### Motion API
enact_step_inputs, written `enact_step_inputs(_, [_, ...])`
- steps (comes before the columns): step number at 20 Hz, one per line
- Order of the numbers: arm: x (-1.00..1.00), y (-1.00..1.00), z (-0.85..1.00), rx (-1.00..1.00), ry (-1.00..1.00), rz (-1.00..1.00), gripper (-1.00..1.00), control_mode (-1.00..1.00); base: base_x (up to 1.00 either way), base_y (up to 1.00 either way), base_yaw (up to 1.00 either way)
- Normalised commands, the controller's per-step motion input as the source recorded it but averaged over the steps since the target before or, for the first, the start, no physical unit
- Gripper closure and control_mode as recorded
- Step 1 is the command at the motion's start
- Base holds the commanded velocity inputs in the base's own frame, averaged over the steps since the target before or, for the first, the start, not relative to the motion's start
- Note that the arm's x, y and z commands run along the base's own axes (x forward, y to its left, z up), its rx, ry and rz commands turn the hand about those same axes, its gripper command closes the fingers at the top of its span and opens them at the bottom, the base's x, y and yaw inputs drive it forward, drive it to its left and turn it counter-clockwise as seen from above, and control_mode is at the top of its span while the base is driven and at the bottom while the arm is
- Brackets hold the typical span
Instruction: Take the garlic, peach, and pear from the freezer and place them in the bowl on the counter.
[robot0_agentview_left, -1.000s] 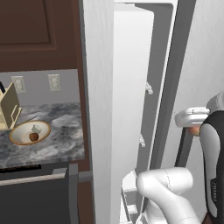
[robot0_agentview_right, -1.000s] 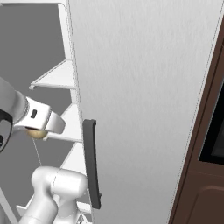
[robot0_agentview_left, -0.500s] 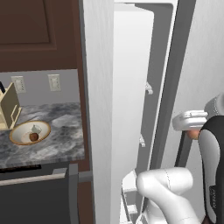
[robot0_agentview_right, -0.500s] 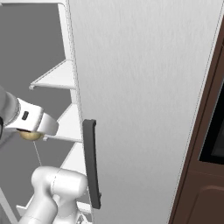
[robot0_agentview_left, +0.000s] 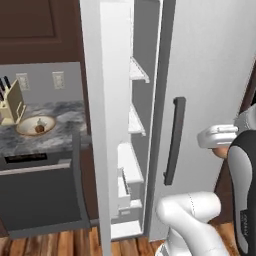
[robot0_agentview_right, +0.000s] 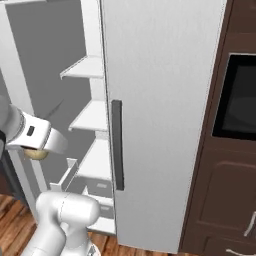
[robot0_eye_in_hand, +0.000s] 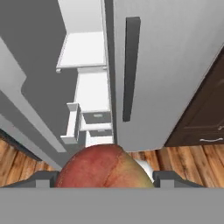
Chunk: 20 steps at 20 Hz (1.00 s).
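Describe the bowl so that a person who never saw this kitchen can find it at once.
Left of the open freezer lies the dark marbled counter. On it, right of the knife block, sits the bowl: shallow, round, cream inside with a tan rim, with a small dark thing inside.

Kitchen, freezer, stone counter, oven

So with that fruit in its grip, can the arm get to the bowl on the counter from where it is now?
Probably not directly. The gripper holds a red-yellow fruit to the right of the freezer, whose open door stands between it and the bowl.
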Motion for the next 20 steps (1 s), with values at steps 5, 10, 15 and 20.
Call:
enact_step_inputs(5, [0.0, 0.0, 0.0, 0.0, 0.0, 0.0, 1.0, 1.0, -0.93, 0.14, -0.18])
enact_step_inputs(10, [0.0, 0.0, 0.0, 0.0, 0.0, 0.0, 1.0, 1.0, -0.78, 0.52, -0.2])
enact_step_inputs(15, [0.0, 0.0, 0.0, 0.0, 0.0, 0.0, 1.0, 1.0, -0.41, 0.86, -0.11])
enact_step_inputs(20, [0.0, 0.0, 0.0, 0.0, 0.0, 0.0, 1.0, 1.0, -0.01, 1.0, 0.0])
